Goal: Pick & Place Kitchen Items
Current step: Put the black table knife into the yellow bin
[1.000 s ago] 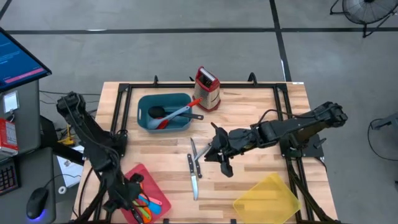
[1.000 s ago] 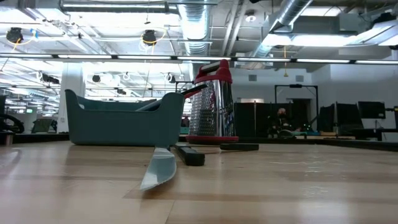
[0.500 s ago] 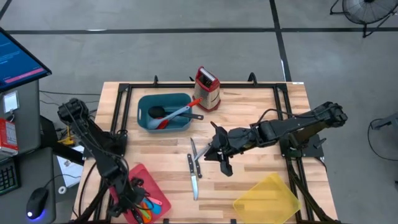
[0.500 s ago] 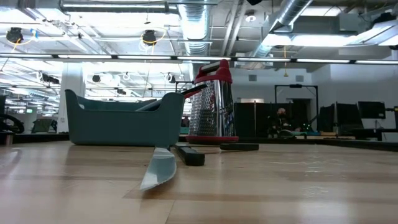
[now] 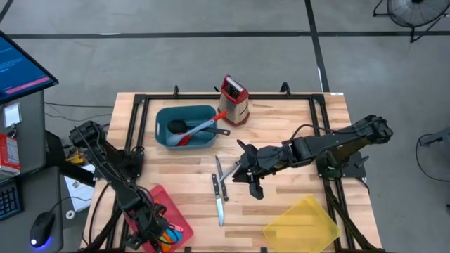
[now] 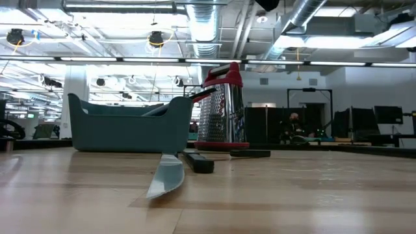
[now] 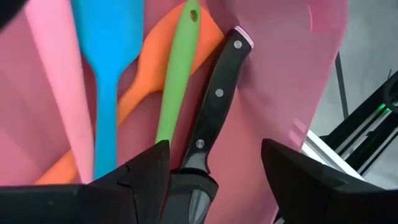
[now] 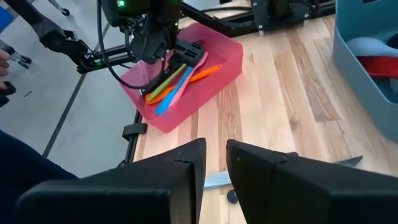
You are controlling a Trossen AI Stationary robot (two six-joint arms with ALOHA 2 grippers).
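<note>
From above, the wooden desk [image 5: 295, 126] stands on grey floor, carrying a teal tray [image 5: 184, 127] with the black ladle [image 5: 180, 127], a box grater [image 5: 234, 100], a yellow tray [image 5: 303, 225] and three steel knives [image 5: 219, 188]. The right claw [image 5: 237, 171] hovers by the knives. At desk height, a knife blade [image 6: 166, 175] lies before the tray; ceiling ducts run overhead. The left claw [image 7: 214, 177], fingers apart, straddles a black-handled knife [image 7: 214, 106] in the red tray [image 7: 273, 74] beside the green utensil [image 7: 177, 81]. The right claw's fingers [image 8: 180, 168] sit nearly together, holding nothing.
</note>
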